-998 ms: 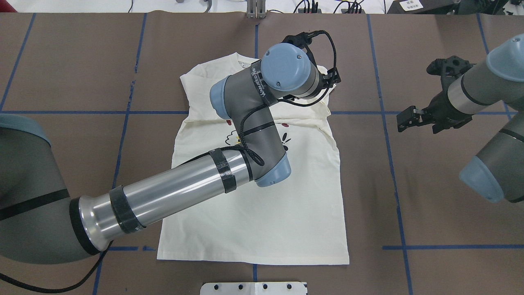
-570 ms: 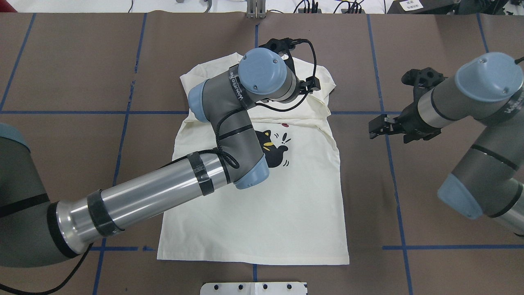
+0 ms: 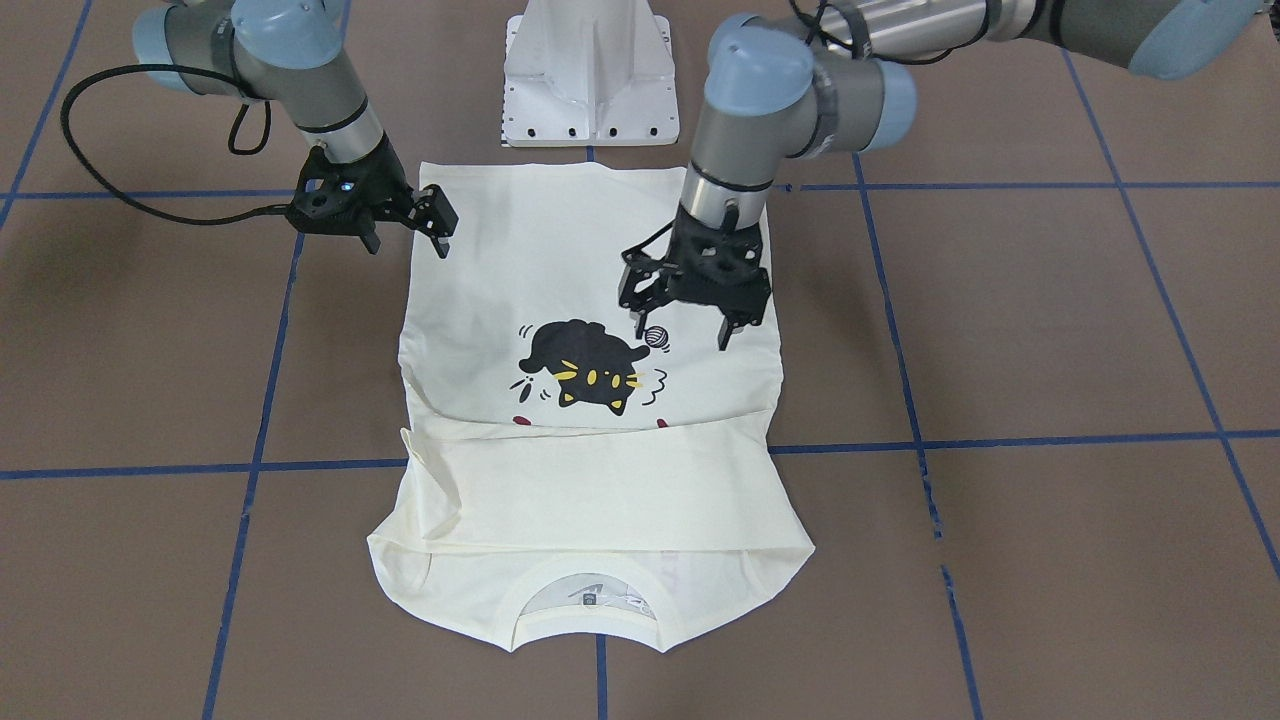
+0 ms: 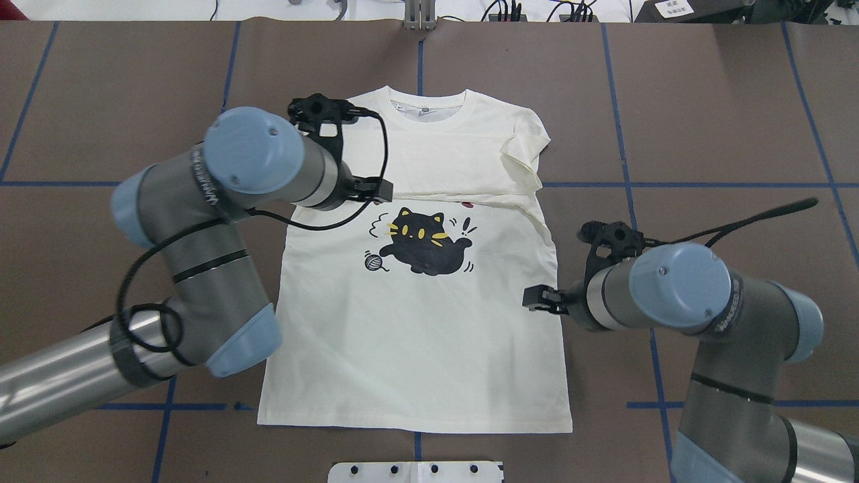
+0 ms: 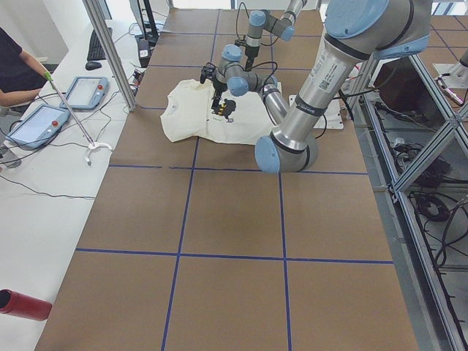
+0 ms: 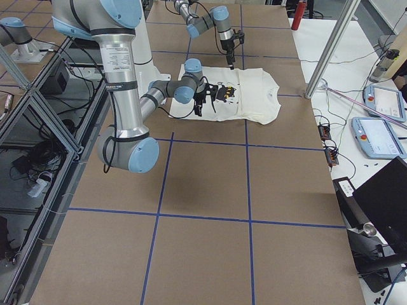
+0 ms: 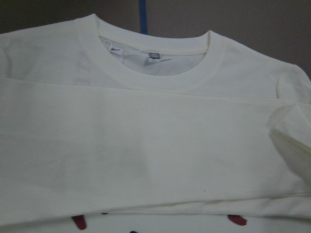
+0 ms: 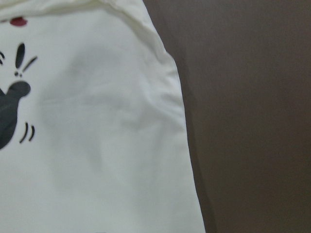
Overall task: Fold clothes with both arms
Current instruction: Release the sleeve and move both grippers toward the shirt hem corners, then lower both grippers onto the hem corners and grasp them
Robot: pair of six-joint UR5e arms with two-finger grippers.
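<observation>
The cream-white T-shirt (image 4: 429,335) lies flat on the brown table, cat print (image 4: 419,245) up and collar (image 4: 429,107) at the far end. Its sleeves (image 4: 436,161) are folded across the chest, covering most of the red lettering. My left gripper (image 4: 349,151) hovers open and empty over the shirt's chest on my left; in the front view it (image 3: 683,332) hangs beside the yarn ball. My right gripper (image 4: 574,267) is open and empty at the shirt's side edge on my right, also seen in the front view (image 3: 408,235). The wrist views show only the shirt (image 7: 146,145) (image 8: 97,145) and table, no fingers.
The white pedestal base (image 4: 416,471) stands just in front of the shirt's hem (image 3: 590,80). Blue tape lines (image 4: 738,404) cross the table. A metal post (image 5: 110,51) and a side desk with tablets (image 5: 36,124) stand beyond the far edge.
My left arm has swung left, from the shirt's shoulder on my right to its chest on my left, uncovering the print. My right arm has moved in and towards me to the shirt's edge on my right.
</observation>
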